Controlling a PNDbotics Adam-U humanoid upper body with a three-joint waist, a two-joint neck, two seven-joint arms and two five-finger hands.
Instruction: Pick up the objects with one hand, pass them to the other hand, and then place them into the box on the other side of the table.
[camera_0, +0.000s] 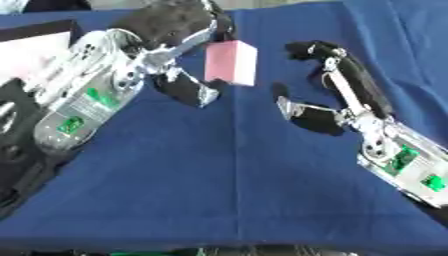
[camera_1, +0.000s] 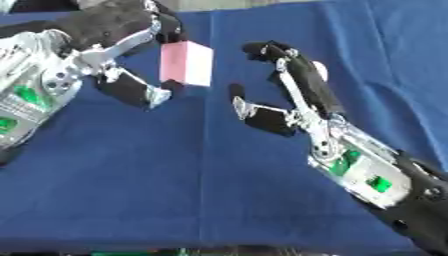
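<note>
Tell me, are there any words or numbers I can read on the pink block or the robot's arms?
None can be read. The pink block, held in the left hand's fingers, shows plain faces. The green patches on the arms are too blurred to tell. The right hand carries no writing.

Table (camera_0: 236, 190), blue cloth (camera_0: 175, 165) covering it

Blue tablecloth (camera_0: 227, 190): covers whole work surface, one straight crease running front to back near its middle. Green-and-dark strip (camera_0: 175, 251): just past cloth's near edge, too small to ID. Pale strip (camera_1: 262, 2): beyond cloth's far edge, unidentifiable.
</note>
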